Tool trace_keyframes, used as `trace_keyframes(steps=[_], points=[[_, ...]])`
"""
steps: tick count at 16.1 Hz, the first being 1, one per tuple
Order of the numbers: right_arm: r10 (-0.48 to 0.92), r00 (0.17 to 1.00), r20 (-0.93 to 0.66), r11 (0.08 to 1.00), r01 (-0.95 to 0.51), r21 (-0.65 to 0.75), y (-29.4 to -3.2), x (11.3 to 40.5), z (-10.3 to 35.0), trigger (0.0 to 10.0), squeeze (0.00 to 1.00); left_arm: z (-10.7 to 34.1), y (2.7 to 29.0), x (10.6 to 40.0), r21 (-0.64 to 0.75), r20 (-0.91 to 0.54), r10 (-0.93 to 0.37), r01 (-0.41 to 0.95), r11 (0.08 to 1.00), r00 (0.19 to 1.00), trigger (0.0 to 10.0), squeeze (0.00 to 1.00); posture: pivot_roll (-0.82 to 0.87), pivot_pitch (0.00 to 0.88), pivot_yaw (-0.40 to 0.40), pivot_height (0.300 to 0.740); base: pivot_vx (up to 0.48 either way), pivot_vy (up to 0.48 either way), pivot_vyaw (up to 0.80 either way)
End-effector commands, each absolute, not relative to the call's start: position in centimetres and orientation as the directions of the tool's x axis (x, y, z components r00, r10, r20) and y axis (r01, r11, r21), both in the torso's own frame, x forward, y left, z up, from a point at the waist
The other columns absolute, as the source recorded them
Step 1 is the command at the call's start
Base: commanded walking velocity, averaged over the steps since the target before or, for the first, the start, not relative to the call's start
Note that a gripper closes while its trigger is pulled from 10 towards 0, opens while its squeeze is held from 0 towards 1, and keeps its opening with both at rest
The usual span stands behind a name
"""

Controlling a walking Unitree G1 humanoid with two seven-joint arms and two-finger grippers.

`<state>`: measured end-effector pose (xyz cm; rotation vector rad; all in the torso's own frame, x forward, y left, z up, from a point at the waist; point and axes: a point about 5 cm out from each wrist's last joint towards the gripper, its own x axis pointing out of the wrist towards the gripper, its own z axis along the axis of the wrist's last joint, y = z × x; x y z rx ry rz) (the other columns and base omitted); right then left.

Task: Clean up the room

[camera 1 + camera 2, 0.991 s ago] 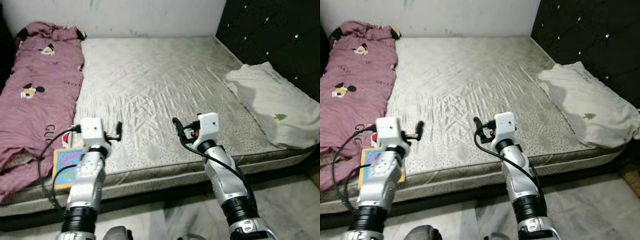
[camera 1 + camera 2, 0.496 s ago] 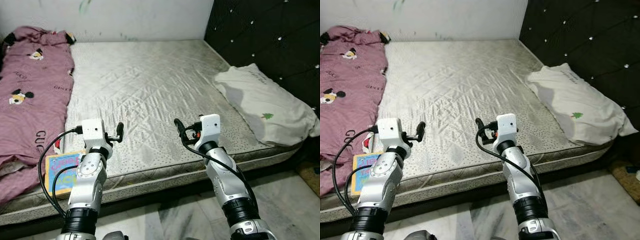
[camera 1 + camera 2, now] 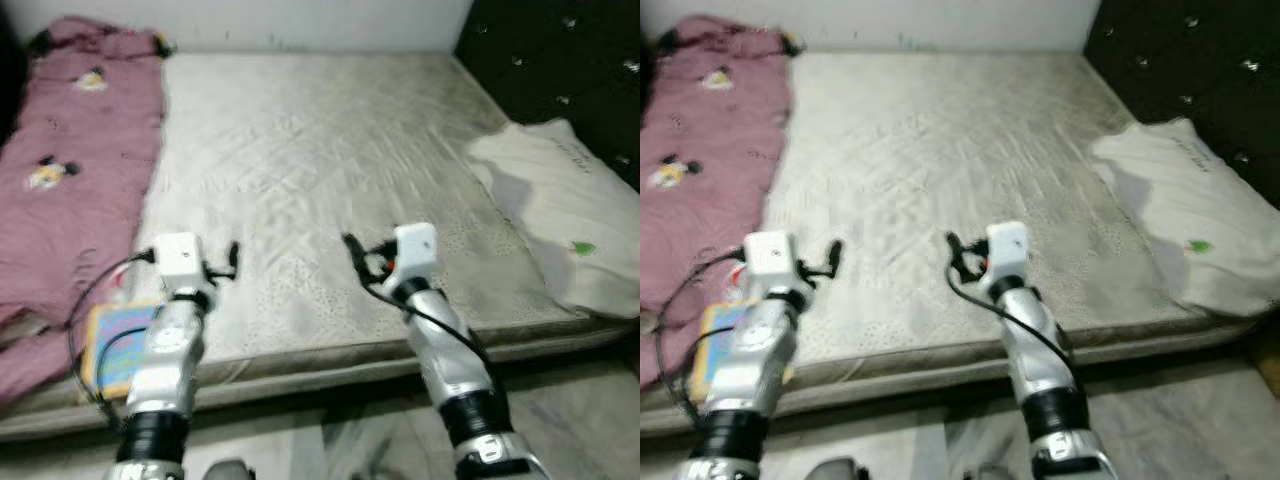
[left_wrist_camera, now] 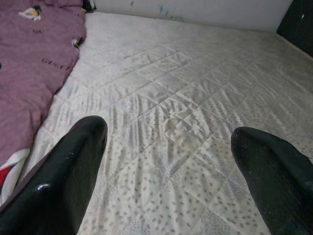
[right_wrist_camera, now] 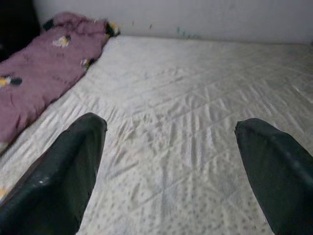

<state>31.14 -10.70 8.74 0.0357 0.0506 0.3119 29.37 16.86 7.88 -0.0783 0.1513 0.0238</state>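
Note:
A pink cartoon-print blanket point(image 3: 70, 150) lies crumpled along the left side of the bare mattress point(image 3: 310, 140). A white pillow point(image 3: 565, 215) rests at the right side against the black headboard. A colourful book point(image 3: 112, 345) lies at the mattress's front left corner, beside my left arm. My left gripper point(image 4: 168, 129) hovers open over the front of the mattress with nothing between its fingers. My right gripper point(image 5: 169, 123) is also open and empty, held over the front middle of the bed. Both head views are blurred.
The black tufted headboard point(image 3: 560, 60) rises at the right. A white wall point(image 3: 300, 20) runs along the far side of the bed. Pale marble floor point(image 3: 560, 400) lies between me and the bed's front edge point(image 3: 330, 360).
The whole picture has shifted to the right and gone blurred, so the camera has moved. Both arms keep the same pose, with their grippers still open.

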Motion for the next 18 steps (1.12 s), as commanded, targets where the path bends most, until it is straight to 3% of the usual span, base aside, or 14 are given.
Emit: trace_keyframes(steps=[1,4,9,12,15,18], points=[[0.273,0.960,-0.058,0.962,-0.272,0.035,-12.0,31.2,8.5,10.0,0.00,8.2,15.7,29.6,-0.088,-0.141,-0.018,0.005,0.996,0.990,10.0,0.00,0.00,0.000,-0.051,0.740,0.326,0.000,0.00],[0.273,0.960,-0.058,0.962,-0.271,0.035,-12.0,31.2,8.5,10.0,0.00,8.2,15.7,29.6,-0.089,-0.142,-0.016,0.004,0.996,0.990,10.0,0.00,0.00,0.000,-0.051,0.740,0.297,0.000,0.00],[0.273,0.960,-0.060,0.962,-0.272,0.038,-12.0,31.0,8.3,10.0,0.00,7.8,15.8,29.5,-0.096,-0.157,0.005,-0.020,0.995,0.988,10.0,0.00,0.01,0.000,-0.045,0.740,0.000,0.000,0.00],[0.258,0.965,-0.054,0.966,-0.257,0.033,-11.8,30.6,7.9,10.0,0.00,7.1,15.9,29.3,-0.087,-0.169,0.014,-0.029,0.996,0.985,10.0,0.00,-0.03,0.000,0.013,0.740,0.000,0.000,0.00],[0.192,0.980,-0.047,0.981,-0.190,0.035,-12.9,30.1,7.6,10.0,0.00,7.0,14.5,30.0,-0.079,-0.175,-0.066,0.053,0.995,0.982,10.0,0.00,-0.08,0.000,0.051,0.740,0.000,0.000,0.00],[0.190,0.980,-0.051,0.981,-0.188,0.037,-13.2,30.0,7.5,10.0,0.00,7.1,14.2,30.3,-0.088,-0.162,-0.064,0.051,0.995,0.985,10.0,0.00,-0.08,0.000,0.030,0.740,0.000,0.000,0.00]])
